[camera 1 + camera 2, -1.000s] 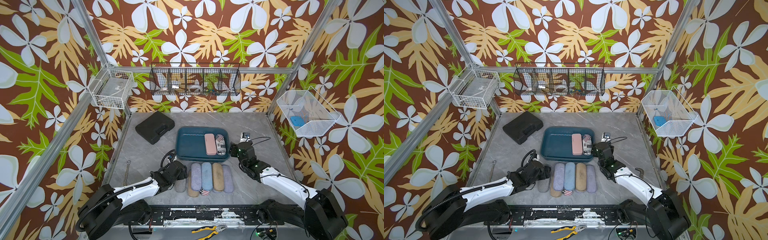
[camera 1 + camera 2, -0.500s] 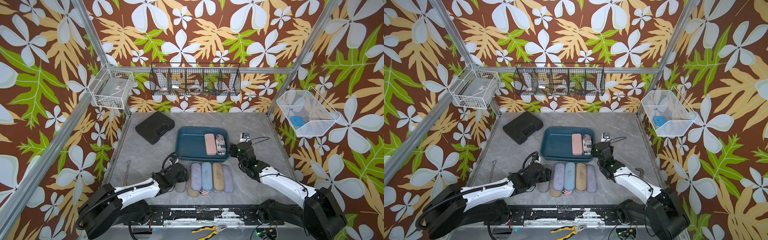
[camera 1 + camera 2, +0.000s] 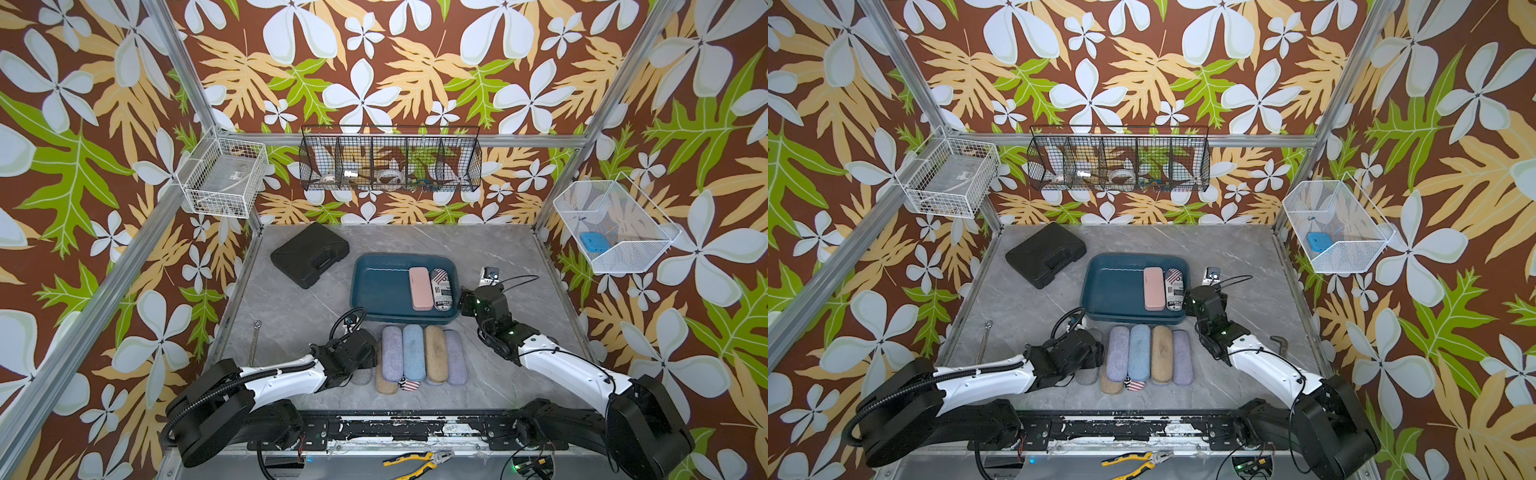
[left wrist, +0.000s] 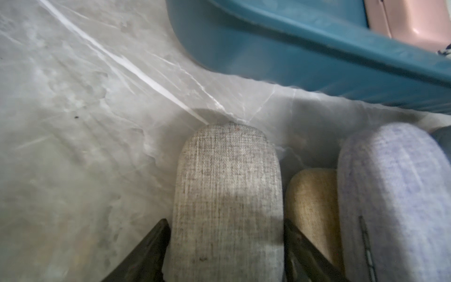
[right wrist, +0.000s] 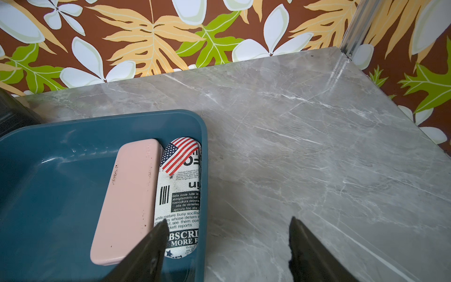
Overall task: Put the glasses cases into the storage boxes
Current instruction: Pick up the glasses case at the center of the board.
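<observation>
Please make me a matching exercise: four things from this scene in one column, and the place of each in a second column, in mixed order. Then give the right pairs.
Things
1. smooth pink oblong glasses case
2. grey woven-fabric glasses case
3. black plastic tool case with a handle
4. small blue object

Places
A. in the white mesh basket on the side wall
B. between the fingers of the left gripper
C. inside the dark teal plastic tub, beside the newspaper-print case
D. on the grey marble table, outside the tub

Pairs: 1-C, 2-B, 3-D, 4-A
</observation>
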Controlling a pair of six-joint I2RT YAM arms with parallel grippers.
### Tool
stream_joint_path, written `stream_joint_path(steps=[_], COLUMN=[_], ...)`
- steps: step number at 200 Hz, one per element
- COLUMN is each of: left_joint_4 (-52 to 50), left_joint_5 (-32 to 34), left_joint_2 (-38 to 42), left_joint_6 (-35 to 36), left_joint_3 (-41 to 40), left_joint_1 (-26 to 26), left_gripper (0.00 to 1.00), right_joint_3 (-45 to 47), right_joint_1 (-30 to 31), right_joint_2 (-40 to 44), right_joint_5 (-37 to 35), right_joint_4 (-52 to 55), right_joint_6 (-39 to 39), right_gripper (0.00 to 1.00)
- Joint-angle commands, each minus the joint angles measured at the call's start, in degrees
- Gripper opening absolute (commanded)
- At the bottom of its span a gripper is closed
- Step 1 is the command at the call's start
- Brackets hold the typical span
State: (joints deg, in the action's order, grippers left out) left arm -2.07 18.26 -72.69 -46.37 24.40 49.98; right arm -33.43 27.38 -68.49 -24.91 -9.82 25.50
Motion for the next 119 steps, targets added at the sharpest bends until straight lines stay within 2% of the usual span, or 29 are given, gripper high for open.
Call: stream_joint_path(steps=[1,56,119], left_joint_4=[-0.52,-3.73,-14.07], left_joint_5=[1.51,3.18,7.04], left_joint_2=[-0.6,1.54,9.92], left_joint_6=[-1.04,-2.18,-2.94], left_joint_3=[0.62,1.76,5.12], left_joint_1=[0.45,0.91,0.91], left_gripper=[0.68,0.6,0.59], right_joint_3=[0.27,0.42,0.36], right_joint_1=[-0.04,0.0,-0.07], right_joint_2=[0.02,0.2,0.22], right_joint_5=[-0.35,-0.58,-0.93], right_joint_4=[-0.74,-0.71,-0.45], right_joint_6=[0.61,0.54,0.34], right_gripper=[0.77,0.76,0.76])
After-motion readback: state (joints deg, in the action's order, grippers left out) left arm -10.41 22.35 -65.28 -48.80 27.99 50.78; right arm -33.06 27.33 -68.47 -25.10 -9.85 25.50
